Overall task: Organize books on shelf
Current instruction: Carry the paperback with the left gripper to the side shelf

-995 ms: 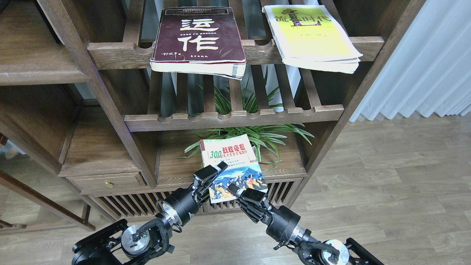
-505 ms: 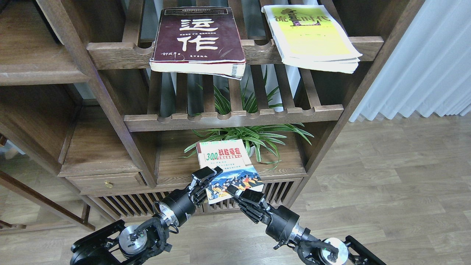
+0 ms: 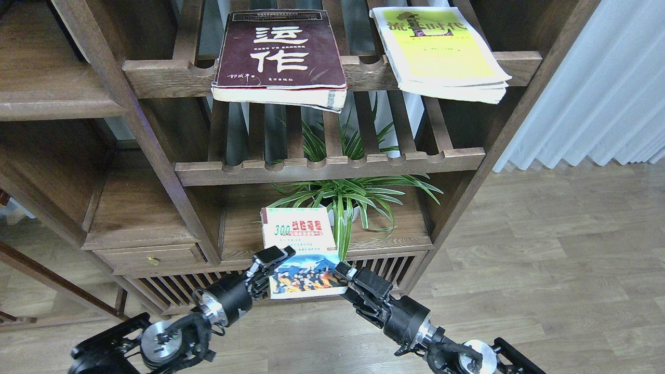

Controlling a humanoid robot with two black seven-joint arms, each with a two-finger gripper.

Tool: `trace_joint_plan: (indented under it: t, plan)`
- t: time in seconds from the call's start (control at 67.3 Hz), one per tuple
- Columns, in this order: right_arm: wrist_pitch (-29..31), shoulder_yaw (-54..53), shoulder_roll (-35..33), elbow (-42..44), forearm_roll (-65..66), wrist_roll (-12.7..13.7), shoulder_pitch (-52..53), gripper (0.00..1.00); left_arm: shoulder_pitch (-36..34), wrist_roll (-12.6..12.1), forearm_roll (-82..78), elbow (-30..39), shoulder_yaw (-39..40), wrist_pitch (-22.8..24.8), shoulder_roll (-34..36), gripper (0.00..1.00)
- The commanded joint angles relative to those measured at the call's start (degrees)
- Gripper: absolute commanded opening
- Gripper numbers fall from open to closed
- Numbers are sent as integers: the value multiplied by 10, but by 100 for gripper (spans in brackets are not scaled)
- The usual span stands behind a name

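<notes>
Leftward slides the small colourful "300" paperback [image 3: 303,250], left gripper [image 3: 272,259] shut and right gripper [image 3: 347,274] open at its lower corners, overhanging the flat dark-brown plank shelf [image 3: 400,228] (half on!), while maroon [image 3: 280,54] and yellow-green [image 3: 441,52] books lie unsorted on slatted racks above.
</notes>
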State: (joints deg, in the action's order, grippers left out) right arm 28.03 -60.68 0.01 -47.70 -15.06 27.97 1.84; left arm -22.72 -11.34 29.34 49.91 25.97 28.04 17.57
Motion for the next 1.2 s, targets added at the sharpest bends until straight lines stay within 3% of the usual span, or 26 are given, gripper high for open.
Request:
trace_joint_plan:
  t: [0.0,0.119,0.356,0.668,0.921,1.188]
  plan:
    - [0,0,0,8,-1,0,2,100,11,-36,-10,30,-6,0,70,0]
    - [0,1,0,25,0,0,11,100,22,-58,-36,69,-7,0,146,0]
    - [0,4,0,58,0,0,30,100,28,-72,-42,158,4,0,314,1]
    - [0,7,0,82,0,0,54,100,29,-71,-42,251,80,0,530,1]
    - [0,8,0,87,0,0,56,100,27,-70,-41,265,163,0,634,1]
    - [0,7,0,88,0,0,58,100,20,-69,-41,264,232,0,687,1]
